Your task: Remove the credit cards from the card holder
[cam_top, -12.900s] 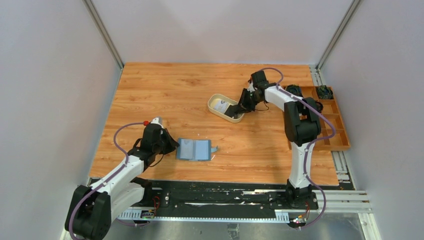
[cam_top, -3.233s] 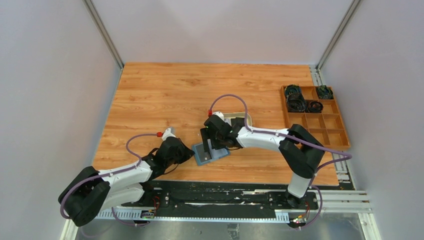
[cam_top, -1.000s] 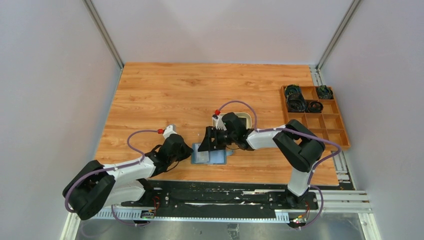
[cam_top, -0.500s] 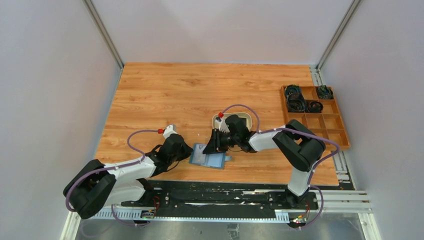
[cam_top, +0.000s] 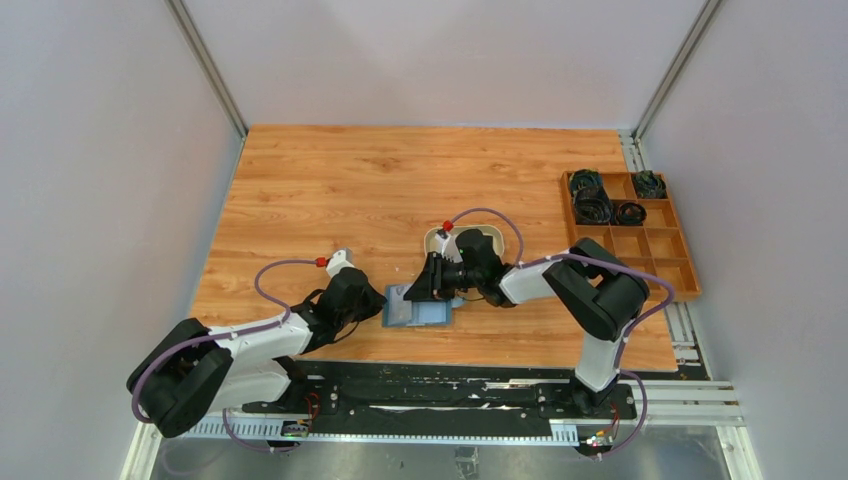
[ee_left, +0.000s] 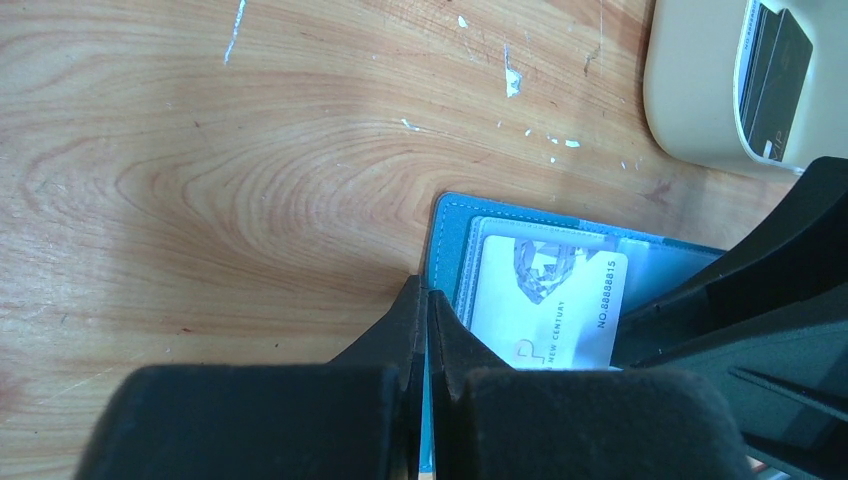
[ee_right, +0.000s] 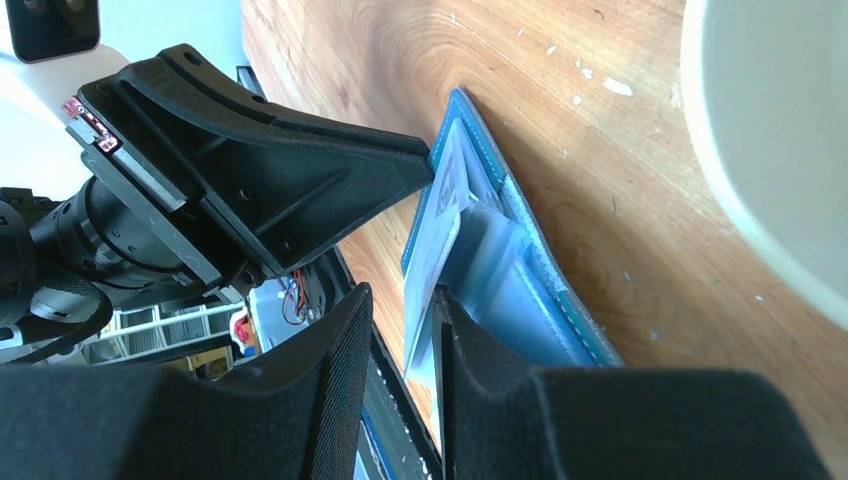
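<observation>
The teal-blue card holder (cam_top: 420, 312) lies open on the table near the front edge. My left gripper (cam_top: 378, 305) is shut on its left edge, and the left wrist view shows the teal edge (ee_left: 455, 230) pinched between the jaws (ee_left: 427, 300). A whitish-grey credit card (ee_left: 560, 310) marked "NEW CENTURY" sticks out of a pocket. My right gripper (cam_top: 425, 290) is over the holder (ee_right: 540, 290). Its jaws (ee_right: 400, 300) stand slightly apart around that card (ee_right: 430, 250). The card lies against one finger, with a gap to the other.
A beige oval tray (cam_top: 490, 237) sits just behind the holder and holds a black card (ee_left: 775, 60) and a pale one. Its rim shows in the right wrist view (ee_right: 780, 150). A wooden compartment box (cam_top: 630, 235) with coiled cables stands at the right edge.
My right gripper has moved from the tray to the holder. The holder tilted a little and has settled back. My left gripper has kept its hold on the edge.
</observation>
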`<state>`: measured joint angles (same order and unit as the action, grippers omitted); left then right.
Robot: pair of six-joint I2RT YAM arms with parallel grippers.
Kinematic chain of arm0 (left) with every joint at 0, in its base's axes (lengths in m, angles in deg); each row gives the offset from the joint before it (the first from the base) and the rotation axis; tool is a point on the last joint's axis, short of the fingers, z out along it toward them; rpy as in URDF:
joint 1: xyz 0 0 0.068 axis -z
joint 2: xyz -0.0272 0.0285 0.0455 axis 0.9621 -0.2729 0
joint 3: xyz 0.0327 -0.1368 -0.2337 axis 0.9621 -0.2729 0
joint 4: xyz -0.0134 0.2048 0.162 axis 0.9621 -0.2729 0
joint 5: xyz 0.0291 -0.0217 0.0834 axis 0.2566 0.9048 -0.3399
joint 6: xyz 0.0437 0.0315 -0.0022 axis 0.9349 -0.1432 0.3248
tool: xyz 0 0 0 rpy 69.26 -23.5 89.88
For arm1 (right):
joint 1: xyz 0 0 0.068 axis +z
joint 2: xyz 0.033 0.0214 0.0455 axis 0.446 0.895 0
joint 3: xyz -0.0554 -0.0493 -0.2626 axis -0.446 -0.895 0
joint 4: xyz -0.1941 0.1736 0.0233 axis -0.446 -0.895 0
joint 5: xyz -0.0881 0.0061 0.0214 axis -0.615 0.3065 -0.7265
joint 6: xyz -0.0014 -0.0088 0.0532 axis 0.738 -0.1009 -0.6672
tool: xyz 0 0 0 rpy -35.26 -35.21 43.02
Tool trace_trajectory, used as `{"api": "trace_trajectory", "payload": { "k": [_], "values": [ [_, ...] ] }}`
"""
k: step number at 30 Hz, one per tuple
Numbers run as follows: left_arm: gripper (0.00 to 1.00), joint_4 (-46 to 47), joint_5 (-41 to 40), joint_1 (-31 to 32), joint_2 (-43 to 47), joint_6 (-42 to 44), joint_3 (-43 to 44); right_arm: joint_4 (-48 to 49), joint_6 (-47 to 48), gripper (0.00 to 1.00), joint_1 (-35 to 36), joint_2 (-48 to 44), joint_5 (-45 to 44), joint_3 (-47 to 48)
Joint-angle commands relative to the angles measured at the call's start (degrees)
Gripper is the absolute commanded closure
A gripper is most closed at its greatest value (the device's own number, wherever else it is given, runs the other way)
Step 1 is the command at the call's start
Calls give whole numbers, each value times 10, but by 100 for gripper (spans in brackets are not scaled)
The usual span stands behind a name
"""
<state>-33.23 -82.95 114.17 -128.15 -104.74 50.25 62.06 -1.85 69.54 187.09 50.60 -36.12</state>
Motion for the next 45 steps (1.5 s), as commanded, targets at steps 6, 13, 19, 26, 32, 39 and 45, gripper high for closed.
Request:
{"api": "trace_trajectory", "payload": {
  "k": [6, 13, 19, 26, 32, 39, 45],
  "values": [
    [100, -71, -16, 6, -25, 13, -10, 70, -46, 67, 10, 40, -6, -2],
    [100, -70, -17, 6, -24, 14, -10, 72, -55, 67, 25, 52, -3, 12],
    [100, -70, -19, 6, -21, 11, -15, 62, -55, 67, 18, 24, -3, 4],
    [100, -65, -17, 6, -29, 11, -14, 48, -46, 67, 7, -10, 0, -7],
    [100, -65, -17, 6, -28, 11, -16, 57, -49, 68, -3, -24, -3, -25],
    [100, -64, -18, 6, -31, 10, -14, 51, -41, 68, -20, -38, 2, -47],
    [100, -64, -17, 6, -34, 11, -13, 50, -35, 68, -27, -42, 3, -59]
  ]
}}
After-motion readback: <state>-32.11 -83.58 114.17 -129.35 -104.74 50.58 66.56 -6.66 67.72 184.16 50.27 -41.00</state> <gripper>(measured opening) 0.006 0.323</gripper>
